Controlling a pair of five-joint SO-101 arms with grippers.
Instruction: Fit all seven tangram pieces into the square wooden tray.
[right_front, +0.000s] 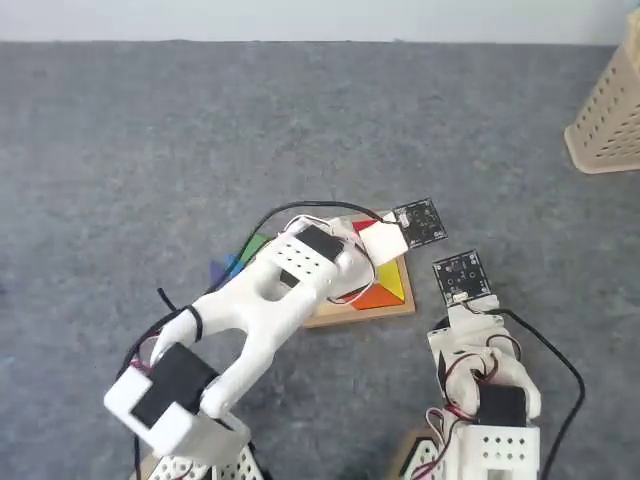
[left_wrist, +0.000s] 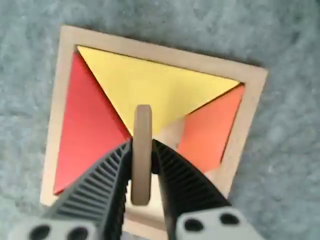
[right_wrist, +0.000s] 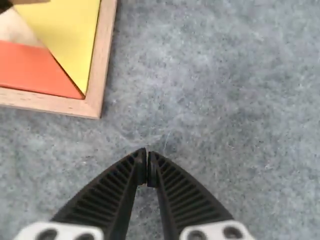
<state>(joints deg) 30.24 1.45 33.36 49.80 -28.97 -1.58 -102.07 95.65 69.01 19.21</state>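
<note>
The square wooden tray (left_wrist: 165, 50) holds a red triangle (left_wrist: 85, 125), a yellow triangle (left_wrist: 155, 85) and an orange piece (left_wrist: 207, 135). My left gripper (left_wrist: 142, 148) hangs over the tray's middle, shut on a thin tan piece (left_wrist: 143, 120) held on edge. In the high view the left arm (right_front: 270, 300) covers much of the tray (right_front: 360, 312). A green piece (right_front: 253, 245) and a blue piece (right_front: 228, 268) lie on the carpet beside the tray. My right gripper (right_wrist: 146, 159) is shut on nothing, low over bare carpet near a tray corner (right_wrist: 100, 65).
Grey carpet covers the whole table. A pale perforated basket (right_front: 610, 110) stands at the far right edge. The right arm's base (right_front: 490, 420) sits at the near edge, to the right of the tray.
</note>
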